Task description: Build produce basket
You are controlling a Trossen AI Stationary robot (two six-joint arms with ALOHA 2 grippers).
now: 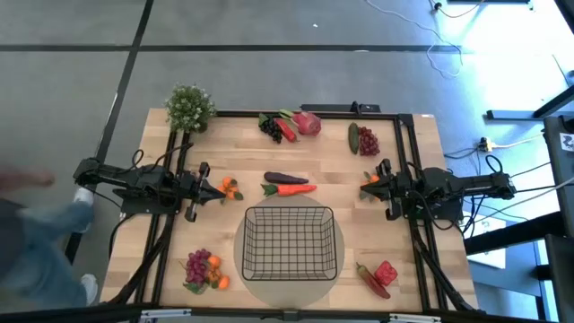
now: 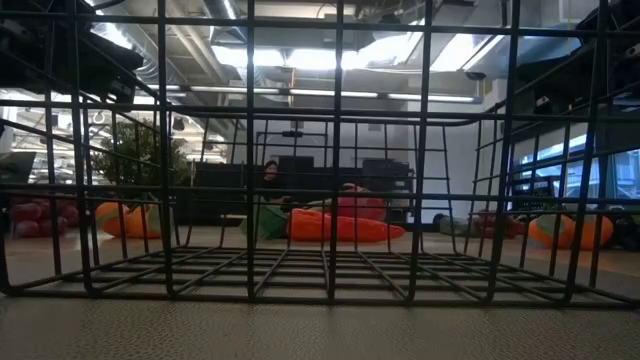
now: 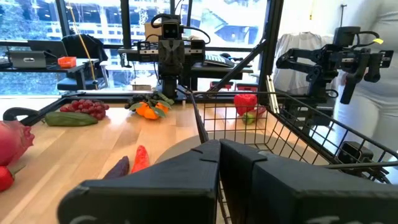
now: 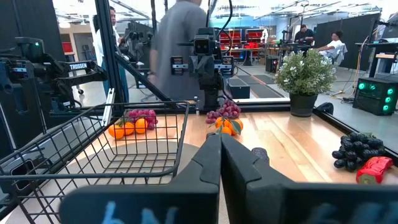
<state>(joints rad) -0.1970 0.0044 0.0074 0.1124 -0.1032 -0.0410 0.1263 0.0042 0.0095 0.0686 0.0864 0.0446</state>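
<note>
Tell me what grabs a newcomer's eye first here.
The empty black wire basket sits at the table's near middle, with an orange carrot and dark eggplant just beyond it. Both arms wait at the sides, left gripper and right gripper shut and pointing inward.

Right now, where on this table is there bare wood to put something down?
Free patches: between the potted plant and the black grapes; beside the basket, toward either pincer. The basket itself is empty. It is crowded along the far edge with produce, around the carrot and eggplant, and at both near corners.
</note>
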